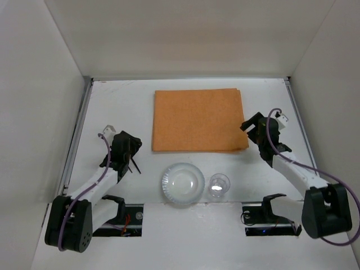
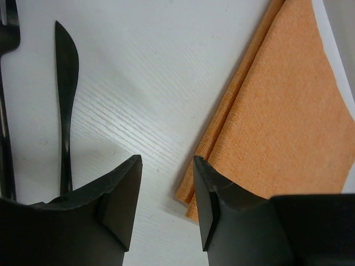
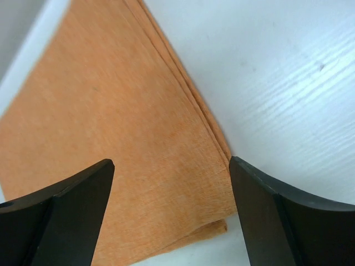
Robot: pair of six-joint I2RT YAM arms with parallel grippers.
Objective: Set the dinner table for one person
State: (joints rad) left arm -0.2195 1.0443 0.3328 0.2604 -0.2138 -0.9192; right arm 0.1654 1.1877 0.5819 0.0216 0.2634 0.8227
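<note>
Dinner table (image 1: 112,107) is serving as the work surface and is filling only the middle of the overhead view, with metal rails running along its left and right edges. An orange cloth mat (image 1: 199,121) is lying flat at the far centre, judged to be marking the place setting, and nothing is resting on it yet. A clear plate (image 1: 183,184) and a small clear cup (image 1: 219,185) are sitting side by side, not touching, at the near edge between the two arm bases. The setting is judged barely begun.

Left gripper (image 2: 166,183) is hovering over bare table just left of the mat's near left corner. Its jaws are standing narrowly apart and holding nothing. A dark knife (image 2: 65,83) is lying on the table just beside it, and next to that a second dark utensil (image 2: 8,27) — probably a fork, mostly cut off by the frame. This position is judged to be suiting a reach for either the cutlery or the cloth edge; which one cannot be told.

Right gripper (image 3: 172,183) is hanging by the mat's near right corner, jaws spread wide and empty, and the wrist view is showing the corner between the fingers. The corner is showing doubled layers — the cloth is folded — so a pinch there is risking lifting only the upper layer.
</note>
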